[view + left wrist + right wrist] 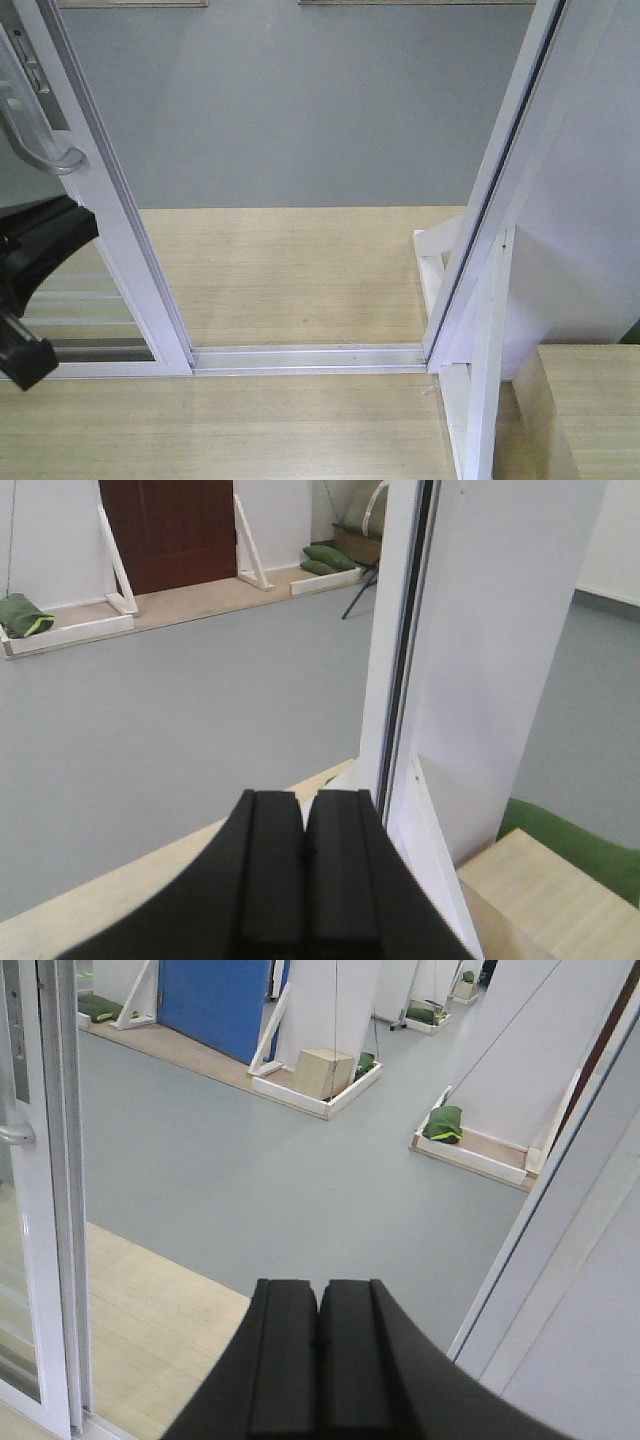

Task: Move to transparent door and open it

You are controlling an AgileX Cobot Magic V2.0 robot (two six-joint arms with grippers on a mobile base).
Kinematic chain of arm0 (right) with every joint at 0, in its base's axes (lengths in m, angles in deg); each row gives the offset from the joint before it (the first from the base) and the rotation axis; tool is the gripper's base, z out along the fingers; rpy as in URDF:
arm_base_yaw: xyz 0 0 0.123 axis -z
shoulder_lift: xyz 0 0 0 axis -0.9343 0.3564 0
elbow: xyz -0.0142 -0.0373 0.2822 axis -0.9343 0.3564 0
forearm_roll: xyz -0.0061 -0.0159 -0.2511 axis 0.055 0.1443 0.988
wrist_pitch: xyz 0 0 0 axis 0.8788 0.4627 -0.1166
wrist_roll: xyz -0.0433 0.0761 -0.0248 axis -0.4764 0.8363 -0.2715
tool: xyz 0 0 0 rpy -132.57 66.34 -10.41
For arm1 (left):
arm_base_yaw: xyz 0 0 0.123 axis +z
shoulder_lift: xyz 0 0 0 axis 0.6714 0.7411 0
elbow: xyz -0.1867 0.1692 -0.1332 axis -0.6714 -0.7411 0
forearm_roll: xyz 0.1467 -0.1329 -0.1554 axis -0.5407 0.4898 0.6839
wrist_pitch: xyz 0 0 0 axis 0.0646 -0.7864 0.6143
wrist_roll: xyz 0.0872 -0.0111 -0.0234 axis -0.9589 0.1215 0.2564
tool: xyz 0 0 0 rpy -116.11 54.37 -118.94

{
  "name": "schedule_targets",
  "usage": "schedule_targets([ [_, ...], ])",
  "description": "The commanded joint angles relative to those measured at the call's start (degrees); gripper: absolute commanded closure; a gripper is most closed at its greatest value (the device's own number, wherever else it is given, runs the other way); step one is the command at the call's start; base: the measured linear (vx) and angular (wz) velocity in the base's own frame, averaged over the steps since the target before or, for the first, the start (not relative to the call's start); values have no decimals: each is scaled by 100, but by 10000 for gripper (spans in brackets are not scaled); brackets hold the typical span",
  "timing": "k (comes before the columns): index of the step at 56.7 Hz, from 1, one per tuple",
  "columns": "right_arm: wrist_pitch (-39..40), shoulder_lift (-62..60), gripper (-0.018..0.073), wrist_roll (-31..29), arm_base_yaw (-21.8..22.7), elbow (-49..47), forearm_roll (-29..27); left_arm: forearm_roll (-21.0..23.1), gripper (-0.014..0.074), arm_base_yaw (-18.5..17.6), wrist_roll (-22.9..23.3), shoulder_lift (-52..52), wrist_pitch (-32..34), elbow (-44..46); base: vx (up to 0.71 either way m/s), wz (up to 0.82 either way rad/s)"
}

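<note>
The transparent door (105, 230) is observed at the left of the front view, its long axis upright, with the white stile leaning in the picture and the curved silver-grey handle (35, 140) mounted on its near face. The panel is seen slid to the left, and a wide opening is left between its stile and the white frame post (495, 200) at the right. A metal floor track (310, 357) is laid across the threshold, with wooden flooring (290, 270) near and grey floor (300, 110) beyond. A white bracket (478, 380) is noted at the right post's foot. The left end effector (304, 870) and right end effector (320, 1360) are each seen with pads pressed together, nothing held.
</note>
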Motion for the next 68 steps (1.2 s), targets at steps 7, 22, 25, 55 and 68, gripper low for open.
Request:
schedule_targets([
  [7, 5, -513, 564, -4, 31, -180, -4, -1028, 596, -21, 1253, -503, -297, 59, 0, 0],
  [22, -294, -718, 564, 124, 31, -161, 38, -1640, 596, -21, 2097, -1045, -264, 59, 0, 0],
  [25, -322, -718, 564, 124, 31, -161, 81, -1675, 596, -21, 2194, -1142, -223, 59, 0, 0],
  [55, -432, -718, 564, 124, 31, -161, 156, -2361, 596, -21, 2944, -1421, 161, 59, 0, 0],
  [68, -352, -718, 564, 456, 31, -161, 360, -2355, 596, -21, 2938, -1421, 318, 59, 0, 0],
])
